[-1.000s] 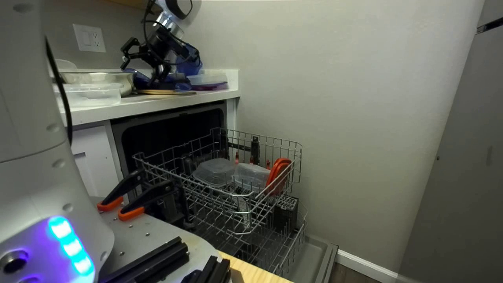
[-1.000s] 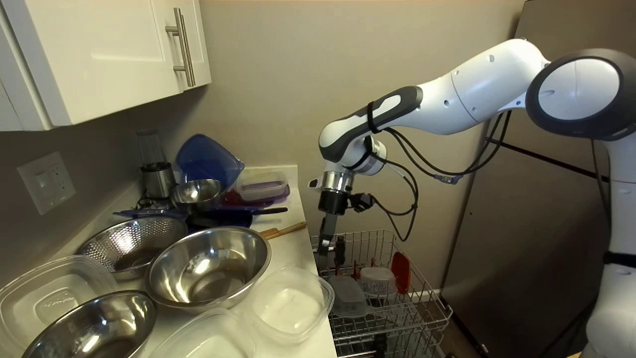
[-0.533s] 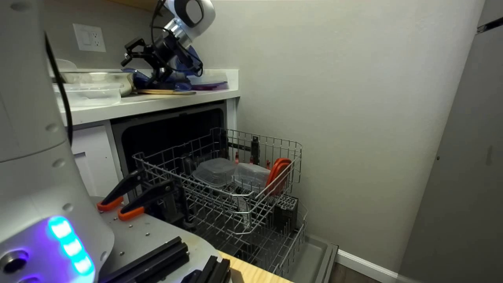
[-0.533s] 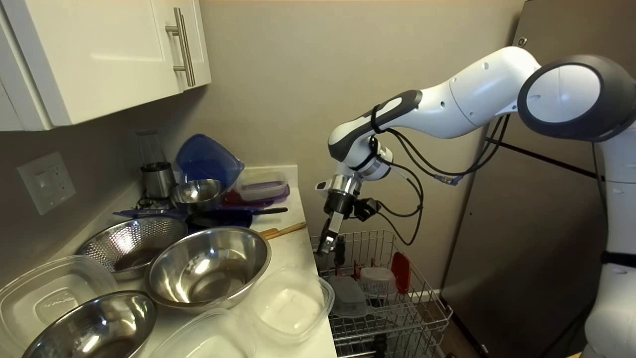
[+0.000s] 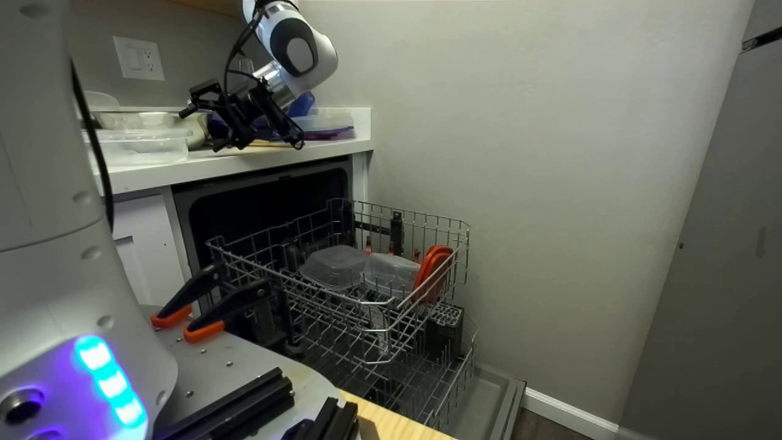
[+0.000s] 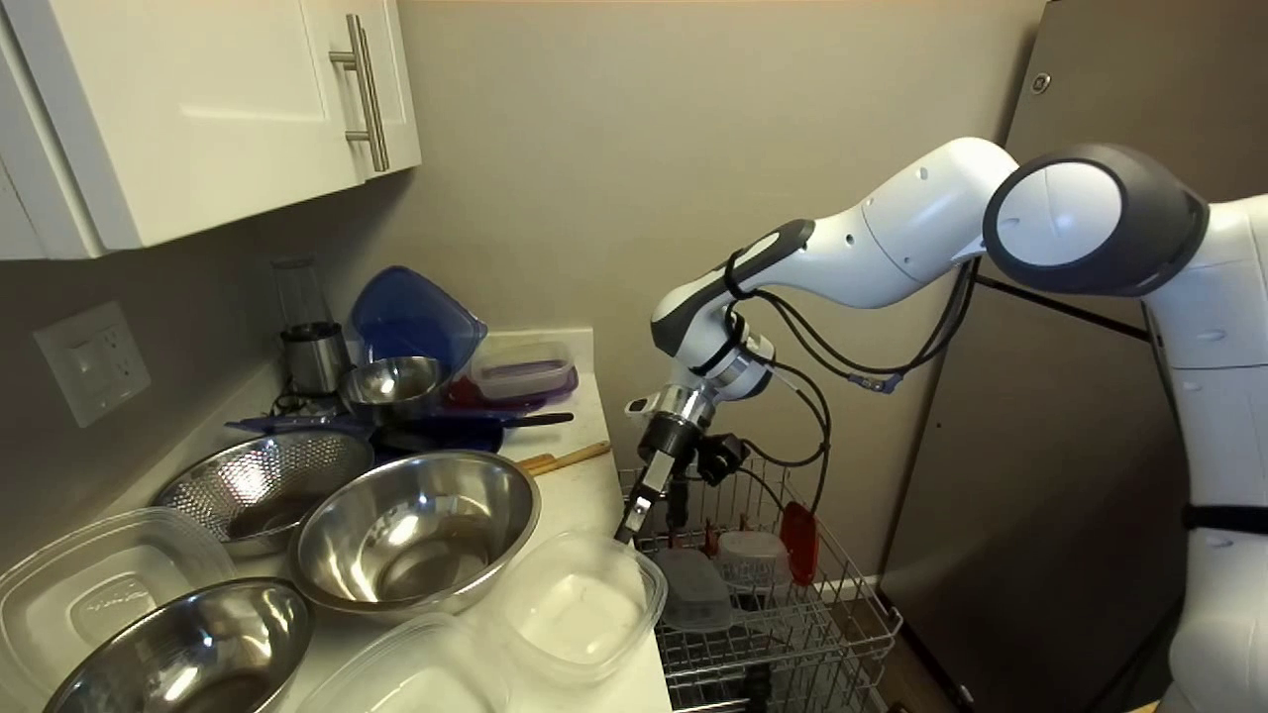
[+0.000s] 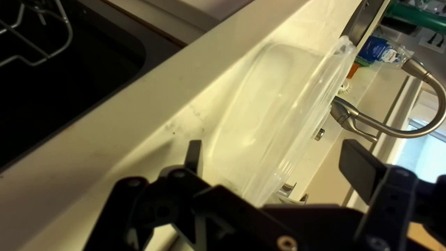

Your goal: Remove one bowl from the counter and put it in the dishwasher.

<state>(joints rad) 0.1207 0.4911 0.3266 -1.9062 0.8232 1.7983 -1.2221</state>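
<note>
A clear plastic bowl (image 6: 586, 609) stands on the white counter (image 6: 580, 505) near its edge; it also shows in the wrist view (image 7: 258, 104). My gripper (image 7: 273, 150) is open and empty. In the wrist view the bowl lies ahead, between the spread fingers, apart from them as far as I can tell. In an exterior view the gripper (image 6: 626, 533) is tilted, just behind the bowl's far rim at the counter edge. The dishwasher (image 5: 183, 211) is open below the counter, its upper rack (image 5: 467, 244) pulled out with clear containers and a red-orange item in it.
Metal bowls (image 6: 426, 535), a colander (image 6: 267, 485), another clear container (image 6: 416, 673), a wooden utensil (image 6: 570, 459) and blue plasticware (image 6: 416, 322) crowd the counter. A cabinet (image 6: 228, 109) hangs above. A wall stands behind. A faucet (image 7: 348, 113) shows in the wrist view.
My gripper has tilted over and moved down and toward the clear bowl at the counter edge. The arm's elbow has lowered. Bowls and racks have not moved.
</note>
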